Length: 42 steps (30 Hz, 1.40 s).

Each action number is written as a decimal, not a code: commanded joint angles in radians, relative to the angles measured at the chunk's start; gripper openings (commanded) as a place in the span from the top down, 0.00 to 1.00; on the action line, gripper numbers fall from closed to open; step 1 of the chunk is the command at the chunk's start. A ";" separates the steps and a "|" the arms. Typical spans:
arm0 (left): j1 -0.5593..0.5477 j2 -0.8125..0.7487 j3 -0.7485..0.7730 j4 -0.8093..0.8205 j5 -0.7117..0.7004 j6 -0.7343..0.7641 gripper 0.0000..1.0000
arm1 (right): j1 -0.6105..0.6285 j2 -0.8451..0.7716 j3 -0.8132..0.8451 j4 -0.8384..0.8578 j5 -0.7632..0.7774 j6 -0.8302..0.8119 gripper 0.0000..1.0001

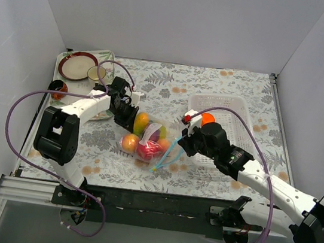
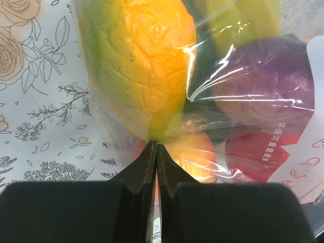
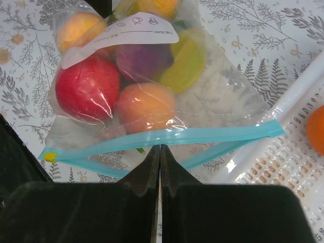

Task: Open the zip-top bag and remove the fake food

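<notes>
black fingers (image 3: pixel 91 212) of the right jaws fill the foot of the right wrist view. their tips are pressed together on the near blue zip strip (image 3: pixel 212 153). they seem to pinch that lip of the zip-top bag (image 3: pixel 217 96), though i cannot tell how much film they catch. the left jaws are also together, nipping the bag's closed end just under a yellow-green mango (image 2: pixel 136 66). the bag lies on the tabletop (image 1: pixel 216 81) between the arms, with the fake food (image 3: pixel 88 86) inside.

likely trouble: a pull on one thin lip could slip off. if the left hold gives, the pull could drag the loaded bag toward the white basket (image 1: pixel 237 105). round pieces could roll away once they are free.

the right wrist and top views show the mouth parted, the two strips spreading from a yellow end tab (image 3: pixel 49 156). the left wrist view shows just fruit pressed against film. the top view alone shows the bag stretched between both arms.
</notes>
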 commanded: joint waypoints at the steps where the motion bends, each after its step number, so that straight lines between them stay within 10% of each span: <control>1: -0.001 -0.001 0.019 0.035 -0.033 0.006 1.00 | 0.021 0.025 -0.004 0.099 -0.063 -0.030 0.95; 21: -0.005 0.030 0.010 0.063 -0.067 -0.003 1.00 | 0.112 0.187 -0.013 0.114 -0.103 -0.106 0.75; 27: -0.005 0.027 0.012 0.060 -0.067 0.000 1.00 | 0.124 0.230 -0.081 0.313 0.045 -0.122 0.48; 30: -0.004 0.024 0.009 0.057 -0.071 0.009 1.00 | 0.124 0.257 -0.111 0.426 0.104 -0.157 0.01; 42: -0.005 0.024 0.015 0.049 -0.050 0.003 1.00 | 0.124 0.481 0.025 0.452 0.075 -0.168 0.01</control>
